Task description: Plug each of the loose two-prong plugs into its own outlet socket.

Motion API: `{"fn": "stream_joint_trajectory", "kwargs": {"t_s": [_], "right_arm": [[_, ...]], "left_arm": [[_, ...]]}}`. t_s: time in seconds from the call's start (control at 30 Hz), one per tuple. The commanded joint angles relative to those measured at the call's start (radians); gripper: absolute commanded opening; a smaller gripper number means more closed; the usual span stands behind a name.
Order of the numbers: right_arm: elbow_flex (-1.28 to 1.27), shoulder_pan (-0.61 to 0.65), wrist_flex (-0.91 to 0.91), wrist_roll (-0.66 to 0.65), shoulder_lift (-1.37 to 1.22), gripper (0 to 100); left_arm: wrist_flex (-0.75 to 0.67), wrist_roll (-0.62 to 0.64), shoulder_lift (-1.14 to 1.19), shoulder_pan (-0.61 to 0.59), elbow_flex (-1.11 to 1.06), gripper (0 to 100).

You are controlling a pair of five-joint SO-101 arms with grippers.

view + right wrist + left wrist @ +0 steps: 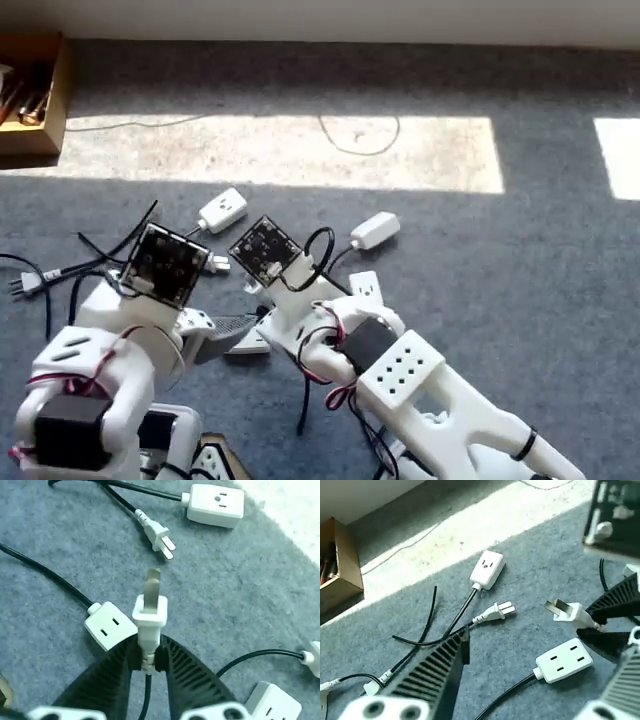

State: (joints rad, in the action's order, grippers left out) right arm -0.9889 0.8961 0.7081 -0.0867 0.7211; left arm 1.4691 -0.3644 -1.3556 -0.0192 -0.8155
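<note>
My right gripper [147,647] is shut on the base of a white two-prong plug [150,611], whose prongs point away from the camera, above the carpet. Just beside the plug lies a white four-slot outlet socket [110,625] on a black cord. The left wrist view shows that held plug [570,612] hanging a little above the same socket [565,660]. My left gripper [547,647] is open wide around that area, holding nothing. A loose white plug [495,612] rests on the carpet near a second white outlet [487,570]. In the high view both arms crowd over these cords [255,290].
More white outlets lie around: one [375,230] behind the arms, one [365,288] by the right arm, one [272,700] close to my right gripper. Another plug [25,285] lies far left. Black cords cross the grey carpet. A cardboard box [30,95] stands at the back left.
</note>
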Motion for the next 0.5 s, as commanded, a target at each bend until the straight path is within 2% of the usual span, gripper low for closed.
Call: {"fn": "stream_joint_trajectory", "kwargs": {"t_s": [0.0,0.2,0.47], "right_arm": [[0.002,0.077,0.038,0.035,0.035,0.5],[0.028,0.134,0.088,0.034,0.035,0.5],[0.091,0.108,0.202,-0.003,0.127,0.5]], "left_arm": [[-0.163,0.003,-0.016,0.002,-0.17,43],[-0.307,0.003,-0.016,-0.054,-0.295,43],[-0.451,-0.003,-0.016,-0.151,-0.438,43]]}}
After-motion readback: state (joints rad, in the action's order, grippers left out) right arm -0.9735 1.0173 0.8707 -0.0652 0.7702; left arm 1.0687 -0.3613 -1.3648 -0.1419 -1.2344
